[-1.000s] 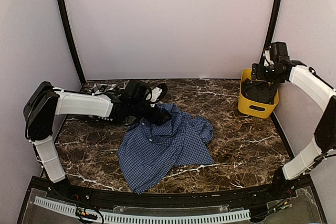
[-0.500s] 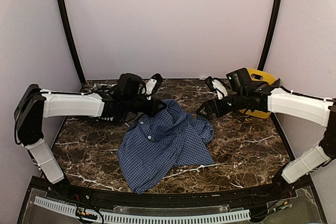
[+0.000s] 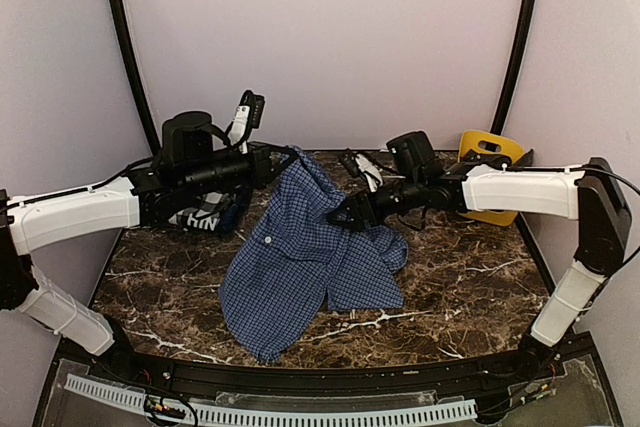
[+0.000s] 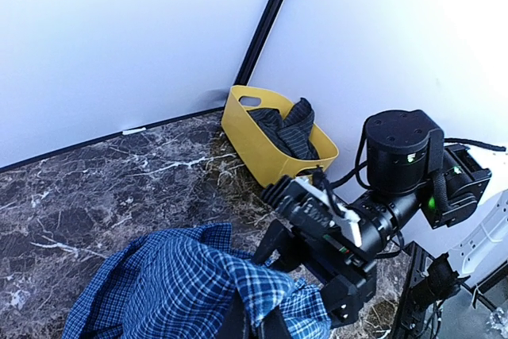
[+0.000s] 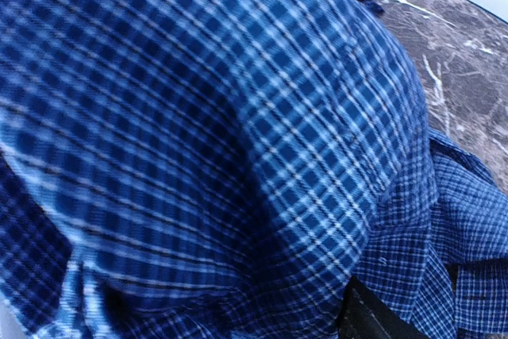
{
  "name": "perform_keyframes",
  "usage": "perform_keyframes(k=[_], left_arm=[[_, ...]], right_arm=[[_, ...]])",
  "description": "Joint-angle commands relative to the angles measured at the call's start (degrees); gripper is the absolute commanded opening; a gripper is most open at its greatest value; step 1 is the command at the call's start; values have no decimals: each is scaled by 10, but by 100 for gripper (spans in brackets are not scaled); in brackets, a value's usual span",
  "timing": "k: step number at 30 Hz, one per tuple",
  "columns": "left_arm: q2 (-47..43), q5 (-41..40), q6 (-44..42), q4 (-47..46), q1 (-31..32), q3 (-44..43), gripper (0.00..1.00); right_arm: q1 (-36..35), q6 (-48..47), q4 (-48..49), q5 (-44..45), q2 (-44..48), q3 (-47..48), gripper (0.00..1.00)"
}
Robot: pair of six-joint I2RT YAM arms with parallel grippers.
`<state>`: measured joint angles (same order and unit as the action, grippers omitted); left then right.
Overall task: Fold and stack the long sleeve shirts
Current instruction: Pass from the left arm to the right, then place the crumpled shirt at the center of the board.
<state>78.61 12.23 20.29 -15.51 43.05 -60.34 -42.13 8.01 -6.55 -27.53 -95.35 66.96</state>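
The blue checked shirt (image 3: 300,267) hangs from my left gripper (image 3: 283,159), which is shut on its top edge and holds it above the table's back. Its lower part still lies spread on the marble. In the left wrist view the cloth (image 4: 175,291) bunches over my shut left gripper (image 4: 255,325). My right gripper (image 3: 343,217) presses against the shirt's right side, and its fingers (image 4: 278,248) stand apart with a fold of cloth between them. Blue cloth (image 5: 222,140) fills the right wrist view. The black-and-white plaid shirt (image 3: 205,215) lies crumpled under my left arm.
A yellow bin (image 4: 270,136) with dark cloth (image 4: 290,129) in it stands at the back right corner, partly behind my right arm (image 3: 520,187). The marble table (image 3: 470,277) ends at a black rail along the front.
My left gripper shut on the blue shirt and rose, lifting its top off the table. My right arm swung from the yellow bin over to the shirt's right side.
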Motion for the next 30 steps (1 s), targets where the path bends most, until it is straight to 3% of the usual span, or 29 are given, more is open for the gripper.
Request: perform_keyframes(k=[1, 4, 7, 13, 16, 18, 19, 20, 21, 22, 23, 24, 27, 30], left_arm=[[-14, -35, 0, 5, 2, 7, 0], [-10, -47, -1, 5, 3, 4, 0], [0, -53, -2, 10, 3, -14, 0], [54, 40, -6, 12, 4, -83, 0], [93, 109, -10, 5, 15, -125, 5], [111, 120, -29, 19, 19, -137, 19], [116, 115, -34, 22, 19, -137, 31], [117, 101, -45, 32, 19, -132, 42], [116, 90, -53, 38, 20, -127, 48], [114, 67, -68, 49, 20, -115, 59], [108, 53, -76, 57, 20, -102, 65], [105, 23, -91, 74, 20, -95, 74], [93, -33, -119, 107, 17, -54, 80], [97, -63, -111, 131, 5, -22, 82]], right_arm=[[-4, -3, 63, -91, 14, 1, 64], [-2, -3, 59, -79, 35, -3, 38], [22, -3, -13, -19, 55, 22, 0], [166, 21, -141, 53, 140, 50, 0], [232, 16, -207, 138, 175, 84, 0], [268, 9, -260, 216, 175, 116, 0], [284, 6, -276, 260, 167, 126, 0], [292, 5, -290, 304, 160, 132, 5], [296, 7, -299, 342, 154, 136, 18], [297, 10, -305, 365, 149, 135, 43], [297, 17, -305, 377, 148, 131, 59], [297, 22, -302, 372, 151, 124, 66], [270, 30, -275, 341, 174, 84, 88], [190, 26, -264, 357, 192, 42, 92]])
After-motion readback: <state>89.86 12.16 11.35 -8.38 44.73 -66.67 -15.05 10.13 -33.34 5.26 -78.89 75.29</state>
